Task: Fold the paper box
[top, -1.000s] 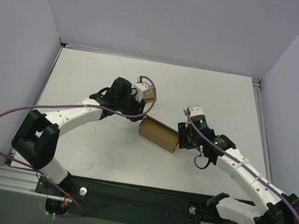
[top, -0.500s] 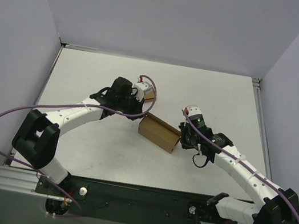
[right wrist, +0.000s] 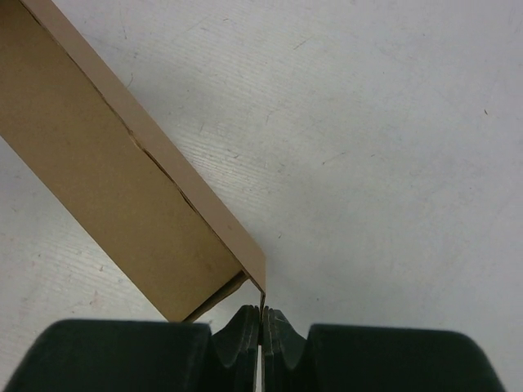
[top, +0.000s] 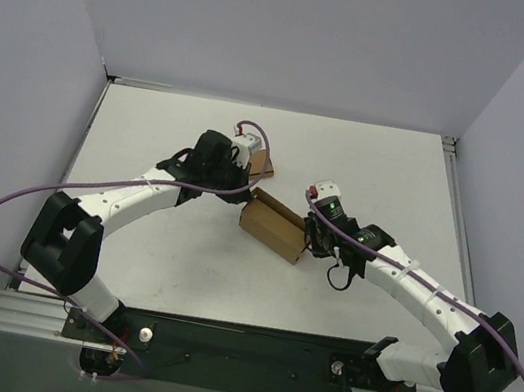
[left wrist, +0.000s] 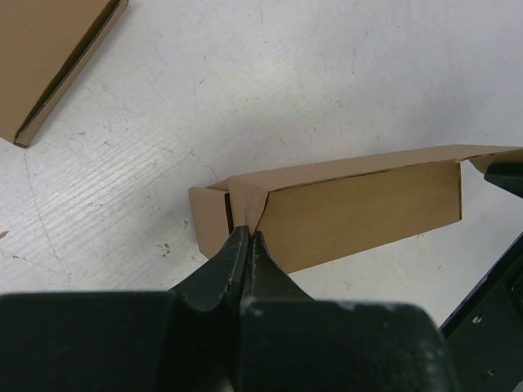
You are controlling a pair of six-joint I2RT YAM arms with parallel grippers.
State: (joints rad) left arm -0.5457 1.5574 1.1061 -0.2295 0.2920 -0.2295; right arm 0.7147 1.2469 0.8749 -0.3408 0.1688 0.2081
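Both arms are on the paper box (top: 274, 227) now, one at each end. It sits near the middle of the desk (top: 389, 168), a long narrow shape whose long axis runs on a diagonal in the top view, its far end towards the left arm (top: 140, 195) and its near end towards the right arm (top: 418, 290). So each arm has the end closest to it. In the left wrist view the left jaws are pinched fully together on a small folded tab at the box (left wrist: 351, 204) end, and the body stretches away to the right. In the right wrist view the right jaws are nearly closed, nipping the thin cardboard edge at the corner of the box (right wrist: 122, 180), which slants off to the upper left. The box sits upright, its open top towards each camera. The smaller flat box (top: 260, 162) lies just beyond the left wrist, apart from all this. My read: the next fold turns on these two end grips working against each other along that diagonal.
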